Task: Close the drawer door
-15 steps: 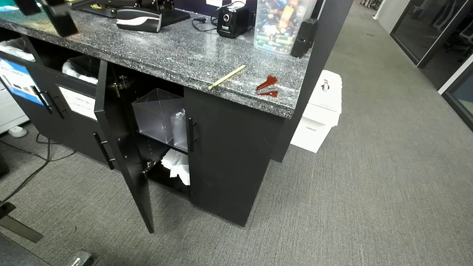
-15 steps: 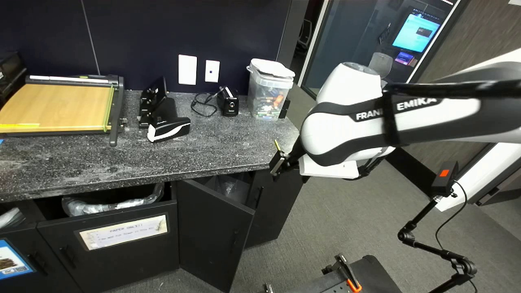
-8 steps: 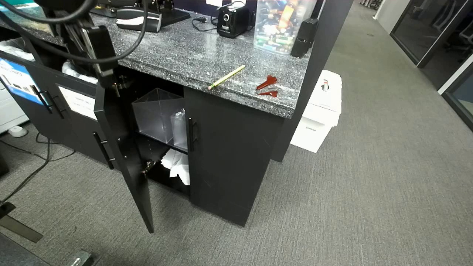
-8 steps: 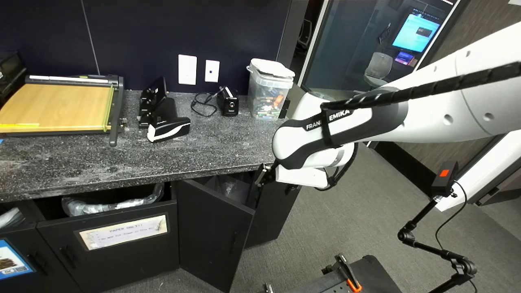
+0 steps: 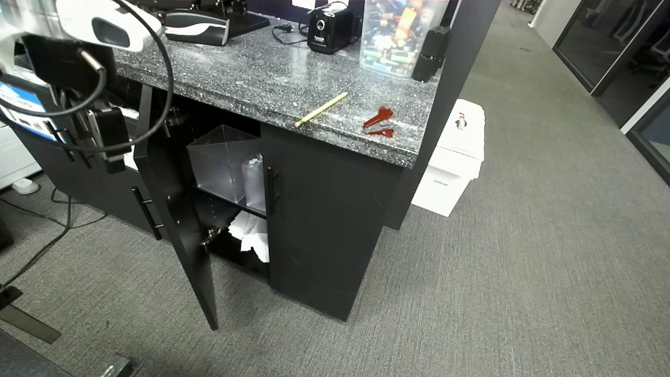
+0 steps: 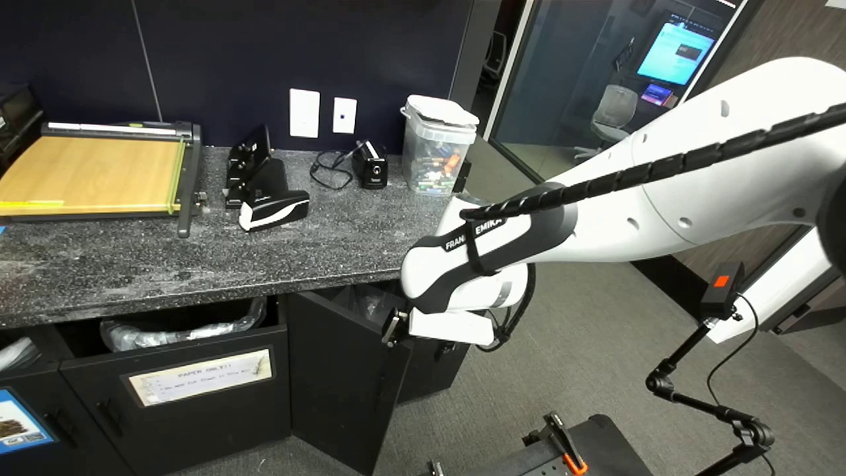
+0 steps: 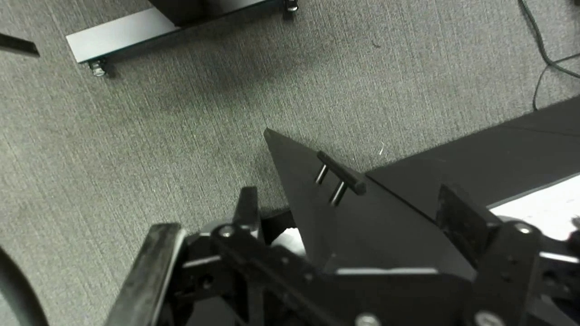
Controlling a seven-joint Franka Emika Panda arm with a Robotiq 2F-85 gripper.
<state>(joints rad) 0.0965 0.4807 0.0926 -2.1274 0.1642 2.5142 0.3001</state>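
Below a speckled grey surface (image 6: 165, 264), the drawer door (image 6: 344, 383) stands well open, swung out over grey carpet (image 5: 471, 293). It is a tall, flat, matte-black panel with a slim bar handle (image 7: 340, 171) near its free edge. Just beside its hinged side, a black cabinet front bears a white sheet (image 6: 201, 377) headed "PAPER ONLY!!"; across the opening, a twin black door (image 5: 319, 225) sits closed. Inside, a clear bin (image 5: 212, 167) rests on a shelf, with white paper (image 5: 251, 235) beneath. A white robot arm (image 6: 727, 192) reaches in from the right of an exterior view. Its end effector (image 7: 353, 213) is near the top of the open door, on the outer side, fingers spread wide; the wrist view shows the handle lower down, in the gap between them. Whether it touches the door cannot be told. On the surface are a yellow pencil (image 5: 321, 110) and a clear tub (image 6: 436, 152) of colourful items.
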